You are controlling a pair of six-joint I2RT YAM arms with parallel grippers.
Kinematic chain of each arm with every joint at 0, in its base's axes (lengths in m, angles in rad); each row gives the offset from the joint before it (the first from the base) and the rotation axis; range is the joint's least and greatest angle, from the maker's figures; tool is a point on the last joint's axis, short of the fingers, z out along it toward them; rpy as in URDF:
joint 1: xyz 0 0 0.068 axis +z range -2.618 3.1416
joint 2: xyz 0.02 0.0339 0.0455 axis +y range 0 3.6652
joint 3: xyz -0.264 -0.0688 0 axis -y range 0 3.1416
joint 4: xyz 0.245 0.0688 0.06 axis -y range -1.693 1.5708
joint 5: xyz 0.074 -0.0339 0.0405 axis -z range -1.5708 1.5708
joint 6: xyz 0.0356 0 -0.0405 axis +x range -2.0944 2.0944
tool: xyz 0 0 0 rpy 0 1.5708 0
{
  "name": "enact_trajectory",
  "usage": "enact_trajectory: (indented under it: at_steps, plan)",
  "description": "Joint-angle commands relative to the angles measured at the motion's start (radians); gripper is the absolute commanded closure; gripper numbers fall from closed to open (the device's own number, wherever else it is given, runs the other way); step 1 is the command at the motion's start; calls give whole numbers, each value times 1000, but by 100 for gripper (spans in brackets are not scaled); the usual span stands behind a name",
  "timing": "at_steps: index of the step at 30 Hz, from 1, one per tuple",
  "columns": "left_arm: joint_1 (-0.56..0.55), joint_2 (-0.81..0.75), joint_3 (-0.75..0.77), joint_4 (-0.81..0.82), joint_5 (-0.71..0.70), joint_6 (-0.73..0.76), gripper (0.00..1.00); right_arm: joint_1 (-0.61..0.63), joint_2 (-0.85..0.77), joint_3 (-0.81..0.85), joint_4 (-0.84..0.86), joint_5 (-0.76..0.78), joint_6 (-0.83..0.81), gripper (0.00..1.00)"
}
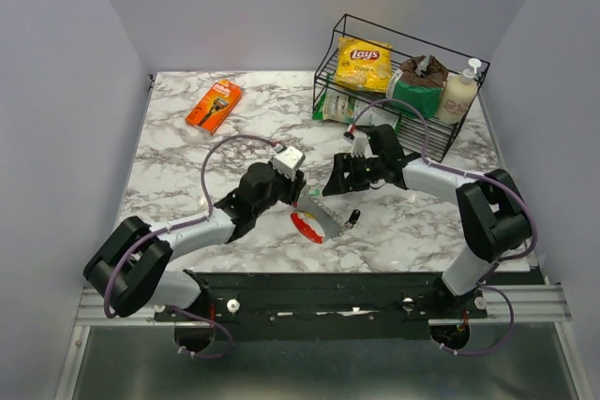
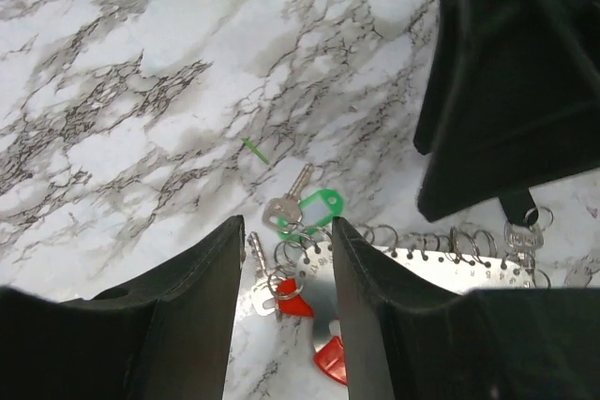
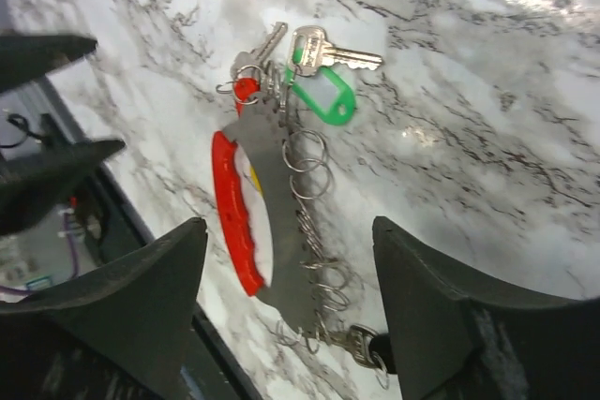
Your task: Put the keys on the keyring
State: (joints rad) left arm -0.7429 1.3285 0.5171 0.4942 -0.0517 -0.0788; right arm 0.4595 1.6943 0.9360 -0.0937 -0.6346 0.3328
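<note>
The keyring, a grey metal plate with one curved red side and a row of small wire rings, lies flat on the marble table. At its far end hang a silver key with a green tag and a red-headed key; a black-headed key hangs at the near end. My right gripper hovers above the keyring with its jaws wide apart. My left gripper is open over the plate's end, with the red-headed key lying between its fingers.
A black wire basket at the back right holds a yellow chip bag, a brown-and-green pack and a pump bottle. An orange package lies at the back left. A thin green stick lies near the keys.
</note>
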Motion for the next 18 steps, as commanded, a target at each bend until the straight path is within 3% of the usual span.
enact_trajectory:
  at_steps: [1,12,18]
  plan:
    - [141,35,55,-112,269,-168,47,10,-58,-9,-75,128,-127,19]
    - [168,80,60,-31,536,-190,43,8,-33,-19,-63,35,-153,19]
    - [180,208,118,-16,700,-231,50,8,-36,-25,-52,9,-144,19]
